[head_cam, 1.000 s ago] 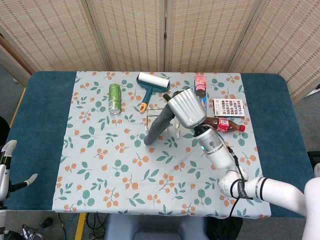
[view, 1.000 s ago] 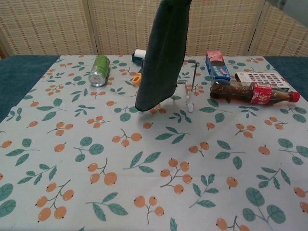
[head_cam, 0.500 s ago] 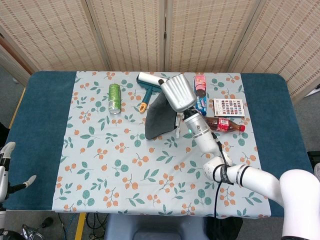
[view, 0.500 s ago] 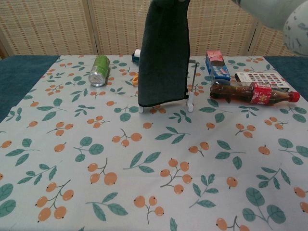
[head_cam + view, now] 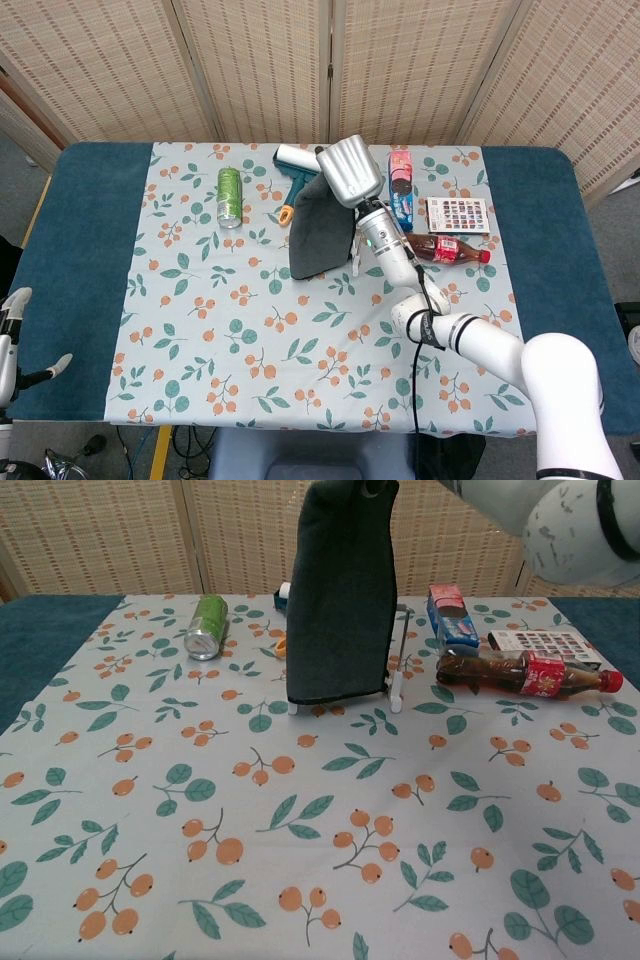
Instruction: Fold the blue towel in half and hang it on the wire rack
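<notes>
The blue towel (image 5: pixel 340 600), dark and folded, hangs straight down from my right hand (image 5: pixel 374 486), which grips its top edge at the upper rim of the chest view. Its lower edge reaches the front feet of the white wire rack (image 5: pixel 398 668), and the cloth covers most of the rack. In the head view the towel (image 5: pixel 320 232) hangs below my right hand's silver wrist housing (image 5: pixel 348 172), with one rack (image 5: pixel 355 262) leg showing to its right. My left hand (image 5: pixel 10 330) stays low at the frame's left edge, off the table, fingers apart and empty.
A green can (image 5: pixel 208 626) lies at the left. A lint roller (image 5: pixel 297 170) lies behind the rack. To the right are a snack box (image 5: pixel 450 615), a cola bottle (image 5: pixel 525 672) on its side and a colour-swatch box (image 5: pixel 545 645). A bamboo screen stands behind.
My right hand has carried the towel back and left over the rack. The towel, earlier narrow and slanted, now hangs flat and wide in front of the rack. The left hand barely shifted.
</notes>
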You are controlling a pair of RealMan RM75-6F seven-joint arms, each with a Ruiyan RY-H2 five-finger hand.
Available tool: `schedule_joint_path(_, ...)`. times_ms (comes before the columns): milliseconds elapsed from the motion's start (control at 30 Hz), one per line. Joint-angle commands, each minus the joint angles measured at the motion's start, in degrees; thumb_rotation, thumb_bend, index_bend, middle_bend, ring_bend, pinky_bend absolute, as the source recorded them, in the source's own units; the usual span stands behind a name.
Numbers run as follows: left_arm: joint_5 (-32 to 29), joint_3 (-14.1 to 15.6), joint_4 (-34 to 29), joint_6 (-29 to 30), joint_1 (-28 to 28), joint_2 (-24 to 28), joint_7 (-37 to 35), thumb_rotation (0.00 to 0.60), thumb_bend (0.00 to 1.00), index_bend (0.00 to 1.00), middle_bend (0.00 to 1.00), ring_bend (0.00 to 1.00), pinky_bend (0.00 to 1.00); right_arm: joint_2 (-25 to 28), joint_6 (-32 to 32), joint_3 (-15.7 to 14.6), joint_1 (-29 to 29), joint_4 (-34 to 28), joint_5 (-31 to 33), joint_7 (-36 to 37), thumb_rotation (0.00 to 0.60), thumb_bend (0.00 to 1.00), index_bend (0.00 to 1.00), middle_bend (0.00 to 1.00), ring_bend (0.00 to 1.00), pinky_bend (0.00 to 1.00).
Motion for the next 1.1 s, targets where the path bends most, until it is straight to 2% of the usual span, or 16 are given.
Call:
schedule_joint_path(33,0.1,0.0,-0.1,0.1,0.1,0.0,0.0,0.600,0.00,0.00,0.00,0.00,0.00,-1.7,-1.8,-0.3,1.8,3.8,0.6,1.2,0.600,0.60,0.80,0.92,0.87,1.00)
schedule_joint_path(200,0.2,0.1,-0.3,0.1,0.3,0.2,0.2,0.600,0.00,0.00,0.00,0.00,0.00,-4.0,-4.3,-0.4,3.6,9.1,1.4,3.1,0.600,0.58,0.80,0.92,0.87,1.00)
schedule_joint_path(267,0.3,0.1,-0.5,0.2,0.3,0.3,0.3,0.600,0.00,0.00,0.00,0.00,0.00,-5.2,-5.7,-0.4,4.4,11.4,2.2,3.4,0.600,0.53,0.74,0.92,0.87,1.00)
schedule_joint_path(367,0.3,0.1,-0.7,0.3,0.4,0.3,0.5,0.600,0.00,0.00,0.00,0.00,0.00,-6.8,-7.0,-0.3,5.4,14.5,3.4,3.0,0.600,0.35,0.55,0.92,0.87,1.00)
schedule_joint_path(433,0.3,0.1,-0.8,0.3,0.5,0.4,0.6,0.600,0.00,0.00,0.00,0.00,0.00,-7.7,-7.8,0.0,6.1,16.2,4.4,2.3,0.600,0.18,0.39,0.91,0.87,1.00)
schedule_joint_path(500,0.2,0.1,-0.8,0.3,0.6,0.4,0.8,0.600,0.00,0.00,0.00,0.00,0.00,-8.4,-8.2,0.3,6.5,17.4,5.2,1.8,0.600,0.08,0.27,0.91,0.87,1.00)
schedule_joint_path(600,0.1,-0.1,-1.0,0.4,0.6,0.5,0.8,0.600,0.00,0.00,0.00,0.00,0.00,-8.9,-9.2,0.7,7.1,19.1,6.8,0.5,0.600,0.01,0.10,0.88,0.86,1.00)
schedule_joint_path(667,0.1,-0.1,-1.0,0.5,0.7,0.6,0.9,0.600,0.00,0.00,0.00,0.00,0.00,-9.0,-9.9,1.1,7.3,19.6,8.0,-0.5,0.600,0.00,0.02,0.87,0.85,1.00)
schedule_joint_path(833,0.1,0.0,-1.1,0.2,0.6,0.8,1.2,0.600,0.00,0.00,0.00,0.00,0.00,-7.7,-8.7,1.1,6.9,17.9,7.9,0.2,0.600,0.00,0.00,0.85,0.84,1.00)
schedule_joint_path(933,0.1,0.0,-1.1,-0.5,0.3,1.0,1.4,0.600,0.00,0.00,0.00,0.00,0.00,-5.2,-6.4,0.6,5.1,14.4,6.8,1.7,0.600,0.00,0.00,0.84,0.83,1.00)
schedule_joint_path(1033,-0.1,-0.2,-0.9,-1.4,-0.3,1.2,1.7,0.600,0.00,0.00,0.00,0.00,0.00,-0.9,-3.3,-0.1,1.5,7.2,5.9,2.9,0.600,0.00,0.00,0.82,0.82,1.00)
schedule_joint_path(1100,-0.3,-0.5,-1.0,-1.9,-0.7,1.3,1.9,0.600,0.00,0.00,0.00,0.00,0.00,2.2,-1.4,-0.6,-1.0,1.9,5.5,3.2,0.600,0.00,0.05,0.79,0.81,1.00)
